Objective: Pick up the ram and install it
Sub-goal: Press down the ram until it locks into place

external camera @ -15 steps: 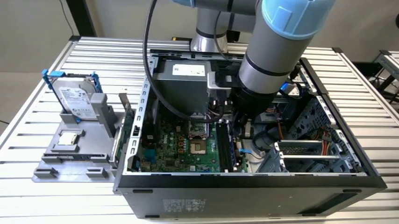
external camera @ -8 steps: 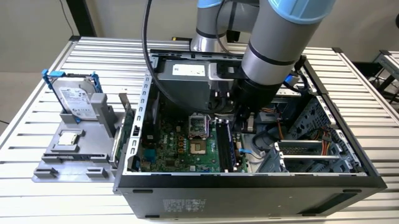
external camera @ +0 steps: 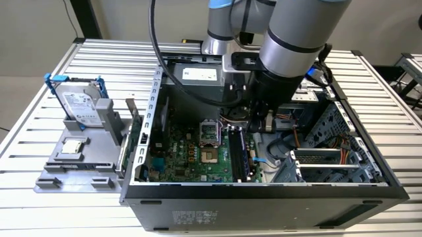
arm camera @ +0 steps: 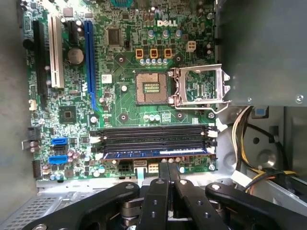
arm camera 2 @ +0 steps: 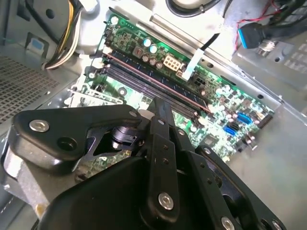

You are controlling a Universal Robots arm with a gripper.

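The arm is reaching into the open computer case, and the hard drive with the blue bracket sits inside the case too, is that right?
Not quite. The arm does reach into the open computer case, but the hard drive with the blue bracket stands outside it, on the gray tray at the exterior view's left. The exterior view shows this.

The hard drive [external camera: 82,103] stands outside the computer case [external camera: 264,195], on the exterior view's left.
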